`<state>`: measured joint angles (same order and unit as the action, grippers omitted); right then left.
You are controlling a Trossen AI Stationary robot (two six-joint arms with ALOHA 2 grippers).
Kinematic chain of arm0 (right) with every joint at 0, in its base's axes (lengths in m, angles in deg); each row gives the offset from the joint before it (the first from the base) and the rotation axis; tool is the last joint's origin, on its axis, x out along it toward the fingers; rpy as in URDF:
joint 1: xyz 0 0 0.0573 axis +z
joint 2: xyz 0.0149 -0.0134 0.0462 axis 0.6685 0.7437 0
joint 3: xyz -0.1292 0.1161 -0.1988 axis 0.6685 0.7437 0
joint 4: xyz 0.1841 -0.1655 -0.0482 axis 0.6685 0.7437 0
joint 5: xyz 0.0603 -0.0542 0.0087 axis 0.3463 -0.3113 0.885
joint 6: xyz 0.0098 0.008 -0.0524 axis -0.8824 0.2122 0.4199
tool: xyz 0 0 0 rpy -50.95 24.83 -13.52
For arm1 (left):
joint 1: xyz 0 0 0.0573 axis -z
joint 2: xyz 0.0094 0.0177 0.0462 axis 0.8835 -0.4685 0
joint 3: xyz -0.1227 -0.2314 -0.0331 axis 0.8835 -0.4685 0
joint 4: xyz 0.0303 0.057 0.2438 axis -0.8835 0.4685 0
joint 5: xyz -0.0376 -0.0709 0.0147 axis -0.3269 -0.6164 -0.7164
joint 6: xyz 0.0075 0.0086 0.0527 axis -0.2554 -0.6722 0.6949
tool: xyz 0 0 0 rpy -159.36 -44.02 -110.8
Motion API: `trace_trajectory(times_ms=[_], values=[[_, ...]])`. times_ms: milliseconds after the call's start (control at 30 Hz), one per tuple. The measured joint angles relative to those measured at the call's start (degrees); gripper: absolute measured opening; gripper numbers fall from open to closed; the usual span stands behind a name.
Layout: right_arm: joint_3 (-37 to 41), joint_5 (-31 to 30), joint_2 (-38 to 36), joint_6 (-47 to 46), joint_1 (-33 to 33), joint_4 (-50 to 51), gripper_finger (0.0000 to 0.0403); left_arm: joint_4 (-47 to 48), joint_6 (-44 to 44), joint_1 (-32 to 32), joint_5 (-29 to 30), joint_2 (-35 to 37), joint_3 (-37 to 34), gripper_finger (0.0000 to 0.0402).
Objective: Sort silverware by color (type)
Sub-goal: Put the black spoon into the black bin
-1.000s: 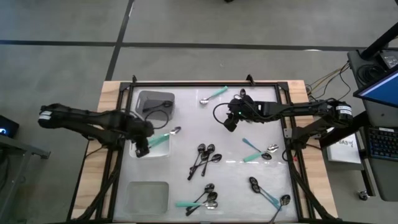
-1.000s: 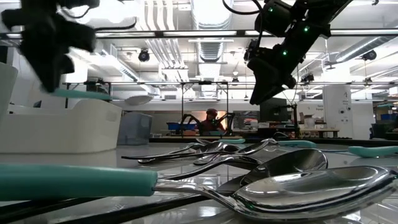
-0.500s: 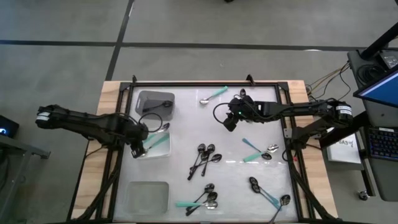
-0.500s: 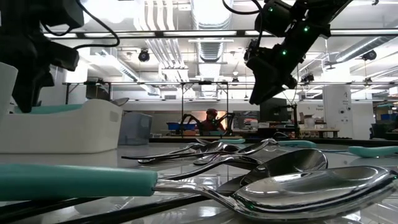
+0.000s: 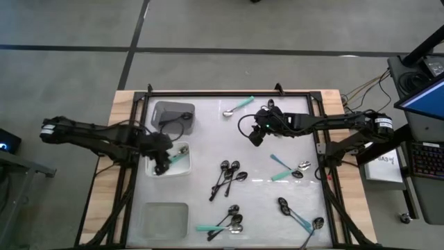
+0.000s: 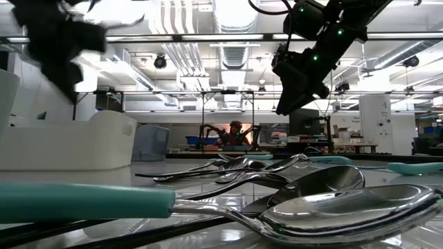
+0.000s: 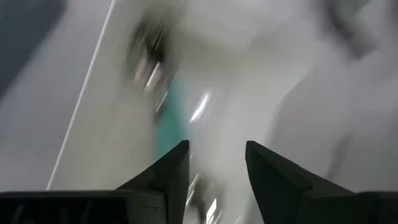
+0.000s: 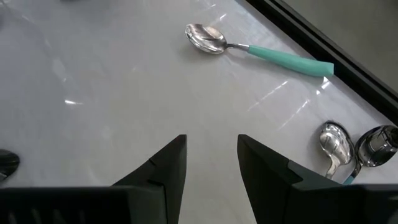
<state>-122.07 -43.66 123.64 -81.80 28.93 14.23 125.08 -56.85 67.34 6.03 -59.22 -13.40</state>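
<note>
Nearest edge: your unsorted spoons (image 5: 229,222) lie in loose clusters on the tabletop (image 5: 208,132), well apart from both arms.
Left middle: your left gripper (image 5: 161,165) hangs over the white bin (image 5: 182,170), fingers released; a teal-handled spoon (image 5: 177,155) lies inside, likely just dropped.
Far right: your right gripper (image 5: 254,136) hovers empty, fingers parted, above bare tabletop.
Hard to read: the left wrist view is smeared; bin contents unclear.
</note>
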Motion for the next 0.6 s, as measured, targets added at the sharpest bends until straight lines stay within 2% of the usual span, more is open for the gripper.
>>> trace_trajectory(times_ms=[100, 233, 300, 433, 600], values=[[0.00, 0.04, 0.00, 0.00, 0.03, 0.00, 0.0134, -8.51, 4.44, 0.04, 2.27, -1.50, 1.82, 0.0128], [0.01, 0.26, 0.00, 1.18, 0.16, 0.04, 0.0134, -16.20, 8.69, -0.04, 13.56, -5.60, 2.42, 0.0125], [0.00, 0.27, 0.00, 2.62, 0.16, 0.04, 0.0134, -20.33, 9.56, -0.17, 17.18, -8.48, 2.39, 0.0125], [0.00, 0.26, 0.00, 4.14, 0.16, 0.07, 0.0134, -28.25, 9.53, -0.11, 17.95, -15.32, 2.51, 0.0125], [0.00, 0.26, 0.00, 4.57, 0.14, 0.31, 0.0134, -31.16, 5.00, -0.12, 17.88, -25.63, 5.57, 0.0125]])
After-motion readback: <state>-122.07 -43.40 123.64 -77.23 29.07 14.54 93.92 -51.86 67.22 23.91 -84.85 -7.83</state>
